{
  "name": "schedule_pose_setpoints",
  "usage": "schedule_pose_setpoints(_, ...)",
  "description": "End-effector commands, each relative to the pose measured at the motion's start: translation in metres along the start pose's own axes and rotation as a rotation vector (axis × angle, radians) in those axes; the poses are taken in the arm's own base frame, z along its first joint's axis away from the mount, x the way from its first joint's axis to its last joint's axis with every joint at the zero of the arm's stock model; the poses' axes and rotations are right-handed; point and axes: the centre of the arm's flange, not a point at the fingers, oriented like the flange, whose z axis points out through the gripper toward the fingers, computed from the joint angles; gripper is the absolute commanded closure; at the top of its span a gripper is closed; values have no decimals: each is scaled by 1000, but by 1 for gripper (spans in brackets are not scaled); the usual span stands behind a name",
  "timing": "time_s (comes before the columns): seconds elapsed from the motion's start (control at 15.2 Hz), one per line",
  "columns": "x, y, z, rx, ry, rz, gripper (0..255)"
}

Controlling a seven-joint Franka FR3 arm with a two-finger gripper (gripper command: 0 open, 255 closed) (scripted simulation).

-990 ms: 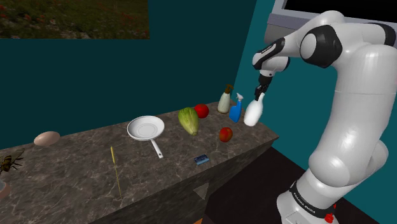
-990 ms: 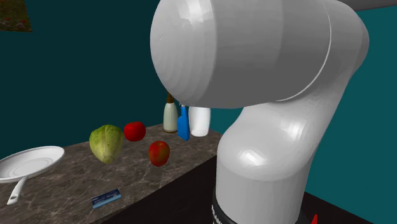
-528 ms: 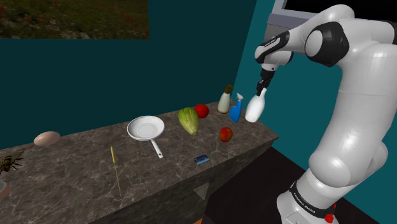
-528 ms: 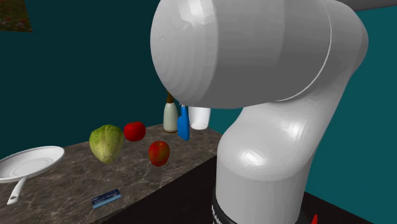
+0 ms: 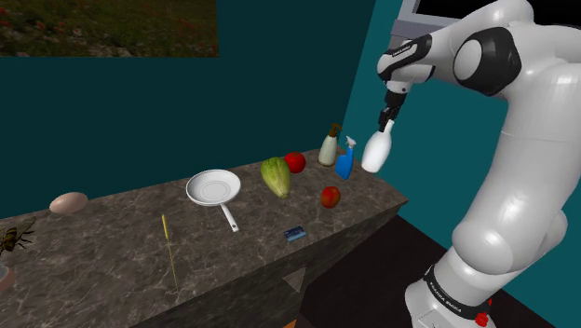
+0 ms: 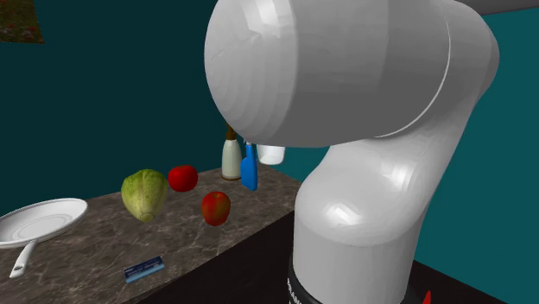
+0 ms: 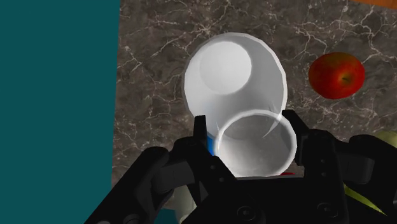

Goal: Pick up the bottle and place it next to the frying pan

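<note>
- Pincer is clamped on the white bottle at its neck, held above the counter corner.
- Pick-up is judged done; placement beside the frying pan is left.

The arm hides most of the white bottle; the frying pan looks cut off.

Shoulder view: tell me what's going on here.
The black gripper is shut on the neck of the white bottle, holding it in the air above the end of the counter, near the blue spray bottle. The white frying pan lies further along the counter, past the lettuce. The bottle is picked up but not yet placed.
</note>
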Motion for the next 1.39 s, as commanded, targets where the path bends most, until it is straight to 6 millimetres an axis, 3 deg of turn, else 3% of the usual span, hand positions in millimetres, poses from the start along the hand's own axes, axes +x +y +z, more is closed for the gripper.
schedule_pose_setpoints(0.0, 0, 0, -11, 0, 0, 0, 255)
schedule_pose_setpoints(1.32, -4, 0, -116, 0, 0, 0, 255)
